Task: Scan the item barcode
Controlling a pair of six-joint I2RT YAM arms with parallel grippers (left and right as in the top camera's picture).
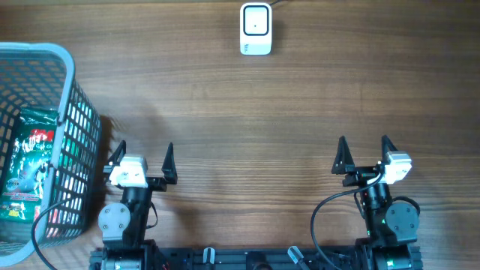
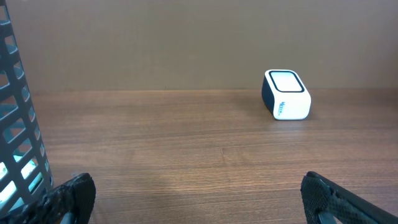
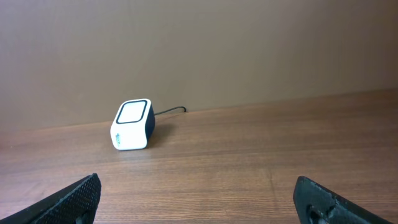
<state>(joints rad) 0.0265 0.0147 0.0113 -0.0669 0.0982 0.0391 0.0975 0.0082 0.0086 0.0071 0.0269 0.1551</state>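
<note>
Sitting inside grey basket [image 1: 37, 51], green packet [image 1: 26, 161], scanner [image 1: 255, 30] well apart

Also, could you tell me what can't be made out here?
Overhead: the left edge cuts off the basket; the green packet shows no barcode, its print too small, its right side behind the basket wall.
Left wrist: only a basket wall strip.
Wrist views: scanner lettering too small.

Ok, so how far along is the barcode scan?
Nothing looks done: the green packet lies in the basket. Nothing is in hand: the left gripper and right gripper stand open and empty. Left to do: lift the packet out and show its barcode to the scanner.
</note>
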